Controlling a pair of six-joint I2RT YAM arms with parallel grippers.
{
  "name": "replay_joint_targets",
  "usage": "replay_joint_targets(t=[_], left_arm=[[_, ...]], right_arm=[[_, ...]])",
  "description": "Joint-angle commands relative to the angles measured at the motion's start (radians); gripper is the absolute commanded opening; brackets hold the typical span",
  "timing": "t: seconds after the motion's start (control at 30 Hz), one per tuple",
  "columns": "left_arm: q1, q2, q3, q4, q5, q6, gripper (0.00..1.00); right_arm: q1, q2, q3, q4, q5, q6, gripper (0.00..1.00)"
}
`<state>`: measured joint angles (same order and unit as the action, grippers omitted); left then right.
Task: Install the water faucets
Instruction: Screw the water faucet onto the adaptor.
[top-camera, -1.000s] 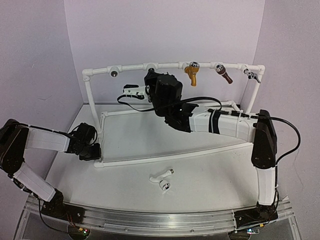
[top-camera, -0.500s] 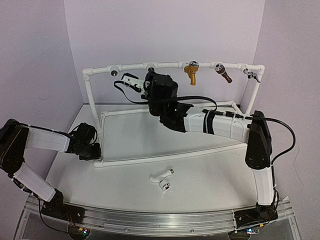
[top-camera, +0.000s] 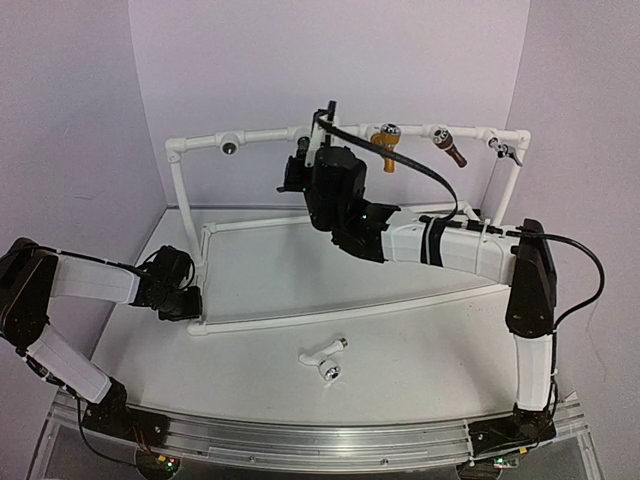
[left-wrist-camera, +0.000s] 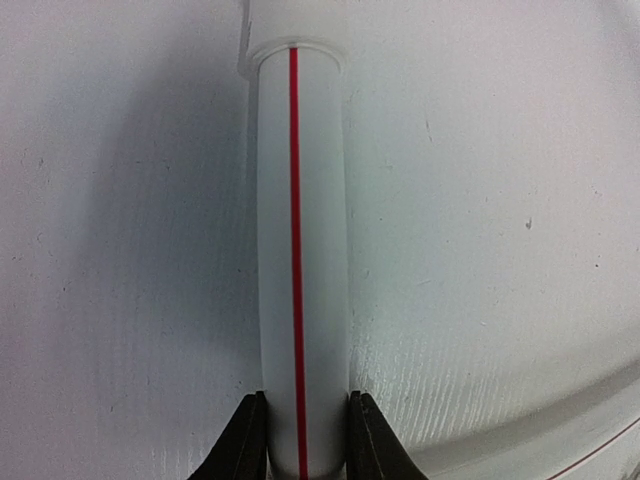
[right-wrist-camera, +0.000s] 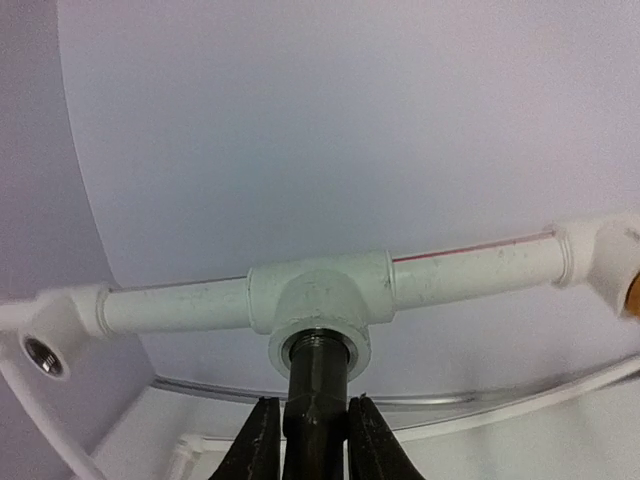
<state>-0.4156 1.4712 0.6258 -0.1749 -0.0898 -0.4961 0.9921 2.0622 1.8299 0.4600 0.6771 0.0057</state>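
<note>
The black tap (right-wrist-camera: 318, 385) is pinched tight in the right gripper (right-wrist-camera: 313, 440), its end poking into a white joint (right-wrist-camera: 320, 295) on the top pipe (right-wrist-camera: 470, 262) at the back of the tabletop (top-camera: 420, 370). The right arm (top-camera: 450, 250) reaches up and across to it. The left gripper (left-wrist-camera: 303, 445) squeezes the low pipe (left-wrist-camera: 300, 250) near the left edge. The white tap (top-camera: 320, 354) lies loose near the front edge.

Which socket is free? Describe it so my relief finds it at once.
Find the white pipe frame at the back of the table and follow its top rail to the left. The socket beside the left corner elbow is it: alone on that rail, its threaded mouth is empty.
</note>
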Motion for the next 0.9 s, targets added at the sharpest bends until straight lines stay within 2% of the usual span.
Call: replay_joint_targets(t=[0.0,0.07,0.27,0.4,0.47,0.5,0.6,0.77,0.87], left_arm=[[-0.053,0.007,-0.002,0.085,0.225,0.031,0.00],[-0.053,0.006,-0.003,0.085,0.225,0.031,0.00],[-0.052,0.005,-0.003,0.086,0.225,0.031,0.00],[-0.053,0.005,-0.003,0.087,0.226,0.031,0.00],[-0.052,0.005,-0.003,0.087,0.225,0.031,0.00],[-0.053,0.005,-0.003,0.088,0.225,0.031,0.00],[-0.052,0.008,-0.001,0.084,0.226,0.033,0.00],[-0.052,0.014,0.002,0.084,0.229,0.033,0.00],[-0.052,0.018,0.005,0.083,0.230,0.035,0.00]], right_arm=[[-0.039,-0.080,-0.083,0.031,-0.066,0.747,0.00],[-0.044,-0.081,-0.115,0.094,-0.109,0.899,0.00],[-0.044,-0.077,-0.166,0.279,-0.163,1.171,0.00],[-0.045,-0.082,-0.188,0.346,-0.213,1.211,0.00],[-0.044,-0.083,-0.206,0.400,-0.250,1.170,0.01],[-0.045,-0.089,-0.211,0.416,-0.268,1.106,0.06],[-0.044,-0.125,-0.241,0.409,-0.318,0.920,0.30],[-0.039,-0.240,-0.353,0.323,-0.315,0.704,0.64],[-0.037,-0.302,-0.385,0.236,-0.348,0.578,0.72]])
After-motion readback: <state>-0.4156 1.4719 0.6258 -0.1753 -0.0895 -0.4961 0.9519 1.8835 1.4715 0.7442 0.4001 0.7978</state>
